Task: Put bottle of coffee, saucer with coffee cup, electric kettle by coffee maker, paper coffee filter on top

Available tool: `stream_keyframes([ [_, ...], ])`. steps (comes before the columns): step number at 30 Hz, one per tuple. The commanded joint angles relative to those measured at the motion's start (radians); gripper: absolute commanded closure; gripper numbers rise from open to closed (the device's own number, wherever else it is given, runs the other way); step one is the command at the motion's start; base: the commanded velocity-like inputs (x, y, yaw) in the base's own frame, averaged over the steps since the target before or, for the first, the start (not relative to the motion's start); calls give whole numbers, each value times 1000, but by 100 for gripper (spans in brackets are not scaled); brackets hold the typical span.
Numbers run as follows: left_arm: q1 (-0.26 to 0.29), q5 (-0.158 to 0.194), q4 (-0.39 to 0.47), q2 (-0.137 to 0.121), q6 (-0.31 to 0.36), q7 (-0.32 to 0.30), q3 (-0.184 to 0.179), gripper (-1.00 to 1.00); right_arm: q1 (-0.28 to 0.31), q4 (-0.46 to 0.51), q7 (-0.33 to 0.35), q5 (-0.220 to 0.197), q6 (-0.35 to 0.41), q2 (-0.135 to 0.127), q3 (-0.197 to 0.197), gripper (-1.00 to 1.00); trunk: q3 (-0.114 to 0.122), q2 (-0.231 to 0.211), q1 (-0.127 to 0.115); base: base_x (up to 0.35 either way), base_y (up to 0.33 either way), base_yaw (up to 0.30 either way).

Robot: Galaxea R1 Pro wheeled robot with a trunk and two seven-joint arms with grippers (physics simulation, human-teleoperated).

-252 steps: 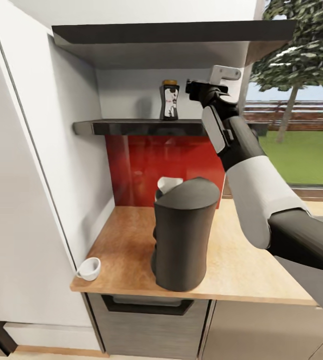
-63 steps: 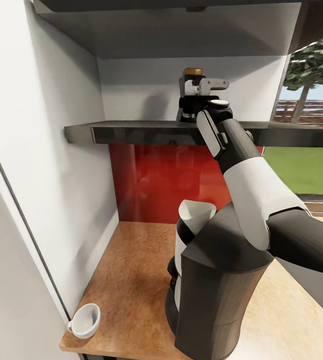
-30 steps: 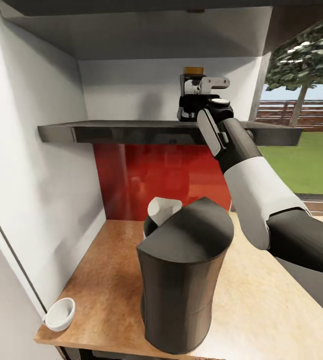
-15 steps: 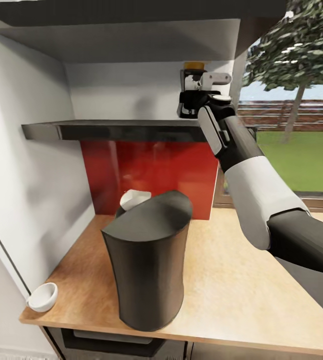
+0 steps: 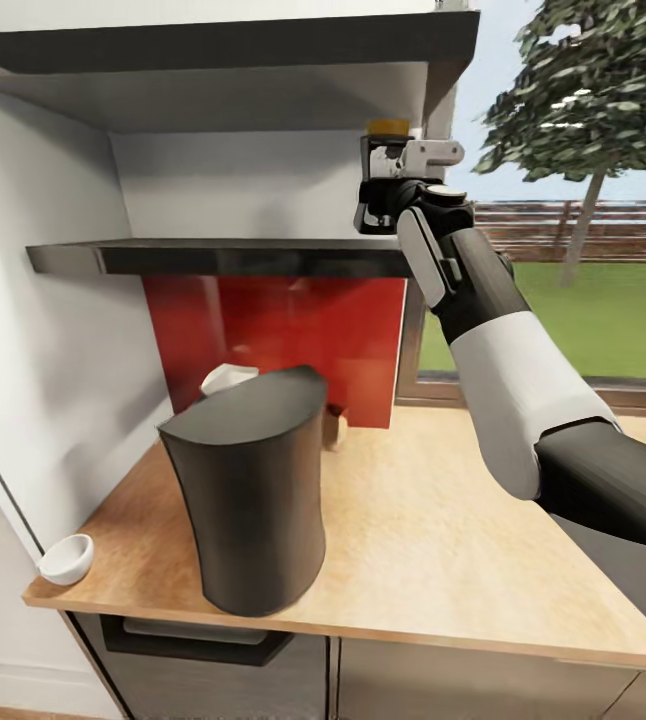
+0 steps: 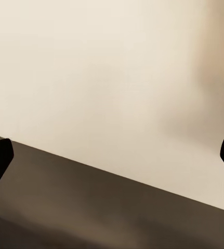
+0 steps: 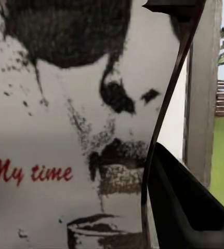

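Observation:
The bottle of coffee (image 5: 384, 160), dark with a brownish-gold cap, is up at the right end of the black kitchen shelf (image 5: 213, 257). My right gripper (image 5: 379, 200) is shut on it from the right. In the right wrist view its white label (image 7: 75, 129) with black and red print sits close against a dark finger (image 7: 187, 207). Whether the bottle touches the shelf I cannot tell. The dark-grey coffee maker (image 5: 251, 490) stands on the countertop (image 5: 443, 540), with the paper coffee filter (image 5: 225, 378) sticking up at its top rear. The coffee cup (image 5: 67, 558) sits at the counter's left front corner. My left gripper (image 6: 112, 158) is open over a beige surface.
A white wall panel (image 5: 33, 350) closes the counter's left side and a red backsplash (image 5: 283, 330) stands behind the coffee maker. A small brownish object (image 5: 335, 426) sits at the backsplash. An upper board (image 5: 223, 45) hangs above the shelf. A window (image 5: 563, 250) is at the right.
My right gripper went from beside the bottle to shut on it. The camera has pulled back and swung right, and the bottle now sits nearer the shelf's right end.

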State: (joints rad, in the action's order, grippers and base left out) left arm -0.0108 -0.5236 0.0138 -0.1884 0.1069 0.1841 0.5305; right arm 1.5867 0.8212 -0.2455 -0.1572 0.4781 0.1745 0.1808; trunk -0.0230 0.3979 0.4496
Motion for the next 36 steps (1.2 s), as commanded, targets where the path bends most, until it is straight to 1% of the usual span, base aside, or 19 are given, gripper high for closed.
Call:
stream_keyframes([
  [1, 0, -10, 2, 0, 4, 1, 8, -100, 1, 1, -11, -12, 2, 0, 2, 100, -2, 2, 0, -110, -277, 0],
  [8, 0, -10, 1, -2, 4, 1, 9, -100, 1, 1, -11, -12, 2, 0, 4, 100, -2, 2, 0, -84, -285, 0],
  [22, 0, -10, 0, -3, 4, 3, 11, -100, 1, 1, -11, -10, 2, 0, 6, 100, -2, 2, 0, -4, -300, 0],
  [24, 0, -10, 0, -3, 4, 3, 11, -100, 1, 1, -11, -10, 2, -18, 6, 100, -2, 2, 0, 0, -301, 0],
  [25, 0, -10, 0, -3, 4, 3, 11, -100, 1, 0, -11, -10, 2, -33, 6, 100, -2, 2, 0, 0, -301, 0],
  [28, 0, -10, 1, -2, 4, 3, 10, -100, 1, -3, -11, -11, 0, -90, 7, 100, -2, 2, 0, 0, -294, 0],
  [30, 0, -10, 1, -2, 4, 3, 10, -100, 0, -7, -11, -11, -1, -118, 6, 100, -2, 2, 0, 0, -175, 0],
  [33, 0, -10, 1, -3, 3, 3, 10, -100, -22, -9, -11, -10, -1, -146, 6, 100, -2, 2, 0, 0, -61, 0],
  [36, 0, -10, 0, -3, 2, 3, 10, -100, -91, -9, -11, -10, -4, -161, 6, 100, -2, 2, 0, 0, -16, 0],
])
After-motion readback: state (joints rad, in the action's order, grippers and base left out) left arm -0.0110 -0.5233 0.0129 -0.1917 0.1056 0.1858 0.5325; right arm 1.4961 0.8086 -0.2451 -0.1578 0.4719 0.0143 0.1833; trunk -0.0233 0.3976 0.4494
